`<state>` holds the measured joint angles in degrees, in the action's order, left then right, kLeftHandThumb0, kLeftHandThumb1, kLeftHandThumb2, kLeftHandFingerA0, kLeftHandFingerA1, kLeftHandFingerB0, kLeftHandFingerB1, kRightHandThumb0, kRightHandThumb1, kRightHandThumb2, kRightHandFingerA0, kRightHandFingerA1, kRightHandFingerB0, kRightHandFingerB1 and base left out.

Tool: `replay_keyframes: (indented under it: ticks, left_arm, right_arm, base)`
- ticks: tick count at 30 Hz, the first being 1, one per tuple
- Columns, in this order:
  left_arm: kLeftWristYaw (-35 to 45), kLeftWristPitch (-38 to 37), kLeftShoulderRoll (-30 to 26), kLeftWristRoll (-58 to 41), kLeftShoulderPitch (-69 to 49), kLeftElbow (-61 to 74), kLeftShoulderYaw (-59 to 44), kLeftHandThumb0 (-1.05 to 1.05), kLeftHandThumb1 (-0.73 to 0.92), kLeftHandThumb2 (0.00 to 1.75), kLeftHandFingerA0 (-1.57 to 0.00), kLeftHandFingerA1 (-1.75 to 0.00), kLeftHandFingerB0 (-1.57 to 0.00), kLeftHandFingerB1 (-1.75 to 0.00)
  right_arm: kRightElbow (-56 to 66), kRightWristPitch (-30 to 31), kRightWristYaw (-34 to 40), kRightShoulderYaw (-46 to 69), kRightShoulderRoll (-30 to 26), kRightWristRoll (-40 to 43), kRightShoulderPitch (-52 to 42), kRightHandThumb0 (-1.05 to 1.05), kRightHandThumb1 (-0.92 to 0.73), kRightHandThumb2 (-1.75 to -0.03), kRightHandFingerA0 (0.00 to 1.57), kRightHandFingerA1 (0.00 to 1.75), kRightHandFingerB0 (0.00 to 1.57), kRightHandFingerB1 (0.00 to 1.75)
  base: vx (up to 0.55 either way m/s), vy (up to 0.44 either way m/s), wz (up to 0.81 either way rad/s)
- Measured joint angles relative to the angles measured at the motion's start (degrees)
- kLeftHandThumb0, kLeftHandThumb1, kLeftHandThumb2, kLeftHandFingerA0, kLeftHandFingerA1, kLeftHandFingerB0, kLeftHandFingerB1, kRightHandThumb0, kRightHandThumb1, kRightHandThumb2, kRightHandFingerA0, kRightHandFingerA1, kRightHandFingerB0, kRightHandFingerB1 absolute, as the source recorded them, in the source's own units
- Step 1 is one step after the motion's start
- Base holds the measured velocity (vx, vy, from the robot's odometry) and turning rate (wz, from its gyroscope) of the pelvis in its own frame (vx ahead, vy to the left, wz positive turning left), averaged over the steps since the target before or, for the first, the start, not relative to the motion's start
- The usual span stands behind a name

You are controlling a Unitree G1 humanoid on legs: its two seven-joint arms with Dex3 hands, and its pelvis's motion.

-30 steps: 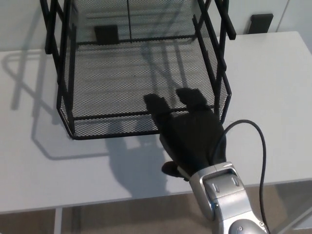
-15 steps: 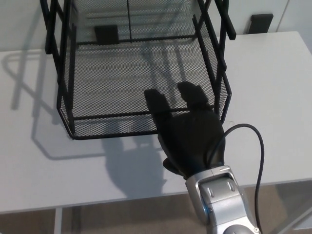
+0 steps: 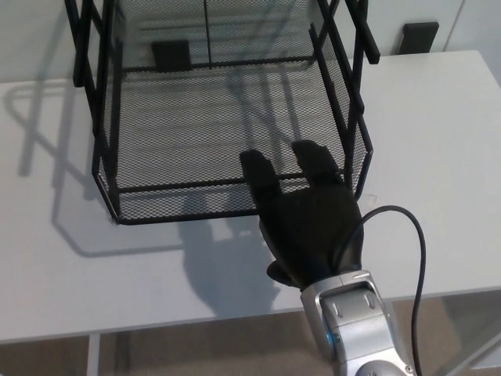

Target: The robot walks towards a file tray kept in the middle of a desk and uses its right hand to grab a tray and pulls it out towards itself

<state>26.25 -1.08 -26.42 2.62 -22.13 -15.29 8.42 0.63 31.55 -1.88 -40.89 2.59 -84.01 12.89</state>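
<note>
Black wire-mesh file tray (image 3: 227, 133) mid white desk (image 3: 438, 157), front rim facing robot, black three-fingered right hand (image 3: 307, 219) w/ two fingers (image 3: 258, 174) hooked over tray's front rim at right end, gripping it, thumb below, black cable (image 3: 407, 235) looping beside silver wrist.

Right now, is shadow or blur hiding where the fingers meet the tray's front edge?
Head view: sharp, no blur; the right robot hand casts a dark shadow on the desk beside the mesh tray; black fingers against black mesh obscure contact.
</note>
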Motion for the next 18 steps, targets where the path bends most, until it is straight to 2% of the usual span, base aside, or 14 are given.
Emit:
replay_keyframes:
  ticks: [5, 6, 8, 10, 11, 18]
  left_arm:
    - [0.29, -0.07, -0.09, 0.62, -0.07, 0.00, 0.34, -0.53, 0.53, 0.57, -0.65, -0.40, -0.57, -0.38]
    - [0.31, -0.12, -0.16, 0.79, -0.06, 0.01, 0.47, -0.53, 0.52, 0.57, -0.66, -0.40, -0.57, -0.38]
    - [0.31, -0.45, -0.27, 1.06, -0.07, 0.01, 0.62, -0.53, 0.52, 0.57, -0.66, -0.40, -0.57, -0.38]
    - [0.34, -0.74, -0.31, 1.25, -0.05, -0.01, 0.71, -0.52, 0.52, 0.57, -0.65, -0.40, -0.57, -0.38]
    - [0.38, -0.80, -0.32, 1.27, -0.03, -0.03, 0.72, -0.51, 0.52, 0.57, -0.65, -0.40, -0.56, -0.38]
    - [0.91, -1.46, -0.47, 1.60, 0.17, -0.16, 0.73, -0.52, 0.53, 0.57, -0.65, -0.40, -0.56, -0.37]
  right_arm:
    - [-0.09, -0.02, 0.45, 0.42, 0.00, 0.08, -0.02, -0.76, -0.41, -0.53, 0.05, 0.42, 0.12, 0.33]
    - [-0.09, -0.03, 0.57, 0.42, 0.00, 0.09, -0.05, -0.35, -0.02, -0.75, 0.03, 0.54, 0.00, 0.50]
    - [-0.13, -0.06, 0.95, 0.41, 0.00, 0.12, -0.31, -0.35, -0.02, -0.74, 0.03, 0.54, 0.00, 0.50]
    - [-0.12, -0.10, 1.40, 0.40, 0.01, 0.18, -0.80, -0.35, -0.04, -0.75, 0.03, 0.54, 0.00, 0.50]
    - [-0.08, -0.10, 1.51, 0.39, 0.01, 0.20, -0.99, -0.73, -0.40, -0.53, 0.05, 0.44, 0.11, 0.35]
    - [2.00, -0.11, 2.61, -0.80, 0.10, 0.11, -4.25, -0.73, -0.41, -0.53, 0.03, 0.43, 0.12, 0.34]
  base:
    - [0.00, 0.000, 0.00]
    - [0.00, 0.000, 0.00]
    - [0.00, 0.000, 0.00]
    - [0.00, 0.000, 0.00]
    - [0.00, 0.000, 0.00]
    - [0.00, 0.000, 0.00]
